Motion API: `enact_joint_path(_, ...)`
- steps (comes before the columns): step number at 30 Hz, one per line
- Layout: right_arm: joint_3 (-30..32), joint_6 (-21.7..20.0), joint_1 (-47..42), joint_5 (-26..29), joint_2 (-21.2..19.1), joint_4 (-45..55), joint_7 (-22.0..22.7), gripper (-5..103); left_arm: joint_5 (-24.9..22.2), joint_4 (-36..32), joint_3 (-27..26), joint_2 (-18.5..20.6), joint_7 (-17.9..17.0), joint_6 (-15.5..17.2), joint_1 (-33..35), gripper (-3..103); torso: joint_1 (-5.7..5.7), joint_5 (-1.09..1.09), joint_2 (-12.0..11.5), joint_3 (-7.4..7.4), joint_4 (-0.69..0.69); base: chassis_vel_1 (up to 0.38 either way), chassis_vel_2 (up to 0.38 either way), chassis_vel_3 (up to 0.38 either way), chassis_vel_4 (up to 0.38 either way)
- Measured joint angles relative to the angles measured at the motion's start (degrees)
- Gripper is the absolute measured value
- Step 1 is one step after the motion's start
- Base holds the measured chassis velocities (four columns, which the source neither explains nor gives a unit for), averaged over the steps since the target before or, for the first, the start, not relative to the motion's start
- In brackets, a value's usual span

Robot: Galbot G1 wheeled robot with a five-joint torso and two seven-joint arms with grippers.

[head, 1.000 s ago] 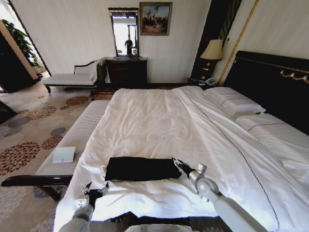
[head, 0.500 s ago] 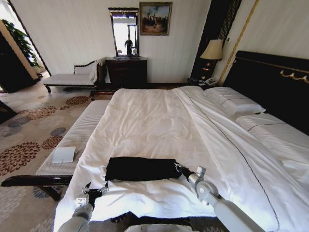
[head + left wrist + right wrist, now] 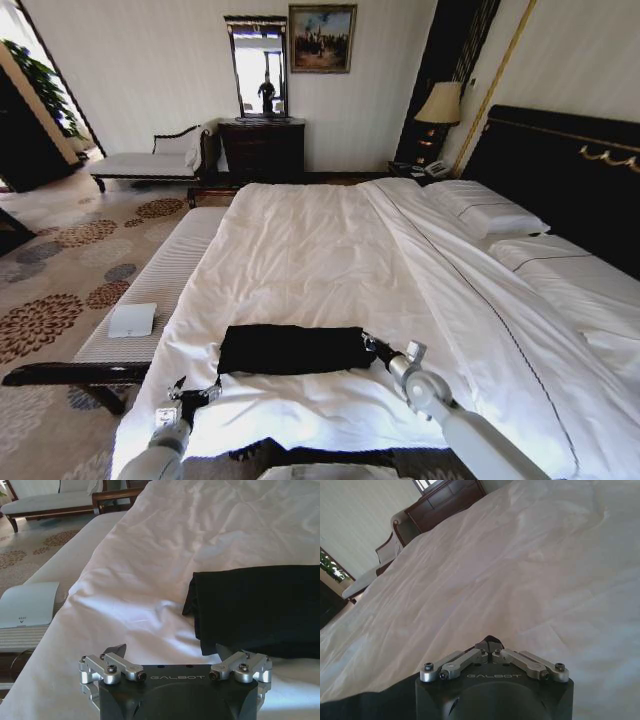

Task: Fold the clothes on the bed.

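head view: the t-shirt, folded into a black rectangle, lies at lower centre on the bed, near the foot edge; the right gripper sits at the shirt's right end, and whether it grips the cloth cannot be told here; the left gripper hangs at lower left, just off the shirt's near left corner, fingers spread; a bench with a white pad stands left of the bed.

left wrist view: the left gripper is at the bottom, released, holding nothing; the t-shirt fills the right middle; the pad is at left.

right wrist view: the right gripper is at bottom centre, fingertips clenched together over the sheet; a black strip of t-shirt lies at lower left.
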Motion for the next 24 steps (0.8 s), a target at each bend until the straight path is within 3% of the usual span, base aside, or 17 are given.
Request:
enact_joint_path(20,0.1,1.5,3.0,-1.7,1.7,-4.2,0.3,-1,-0.2,0.4,-0.3,-0.1,0.0,-0.8,-0.5,100,0.00,0.00,0.0,0.00,0.00,0.000,0.000,0.000,0.000)
enact_joint_path(24,1.6,2.4,-0.2,-1.8,0.8,0.5,1.5,15,-0.1,0.5,0.0,-0.3,0.1,-0.8,-0.7,100,0.00,0.00,0.0,0.00,0.00,0.000,0.000,0.000,0.000)
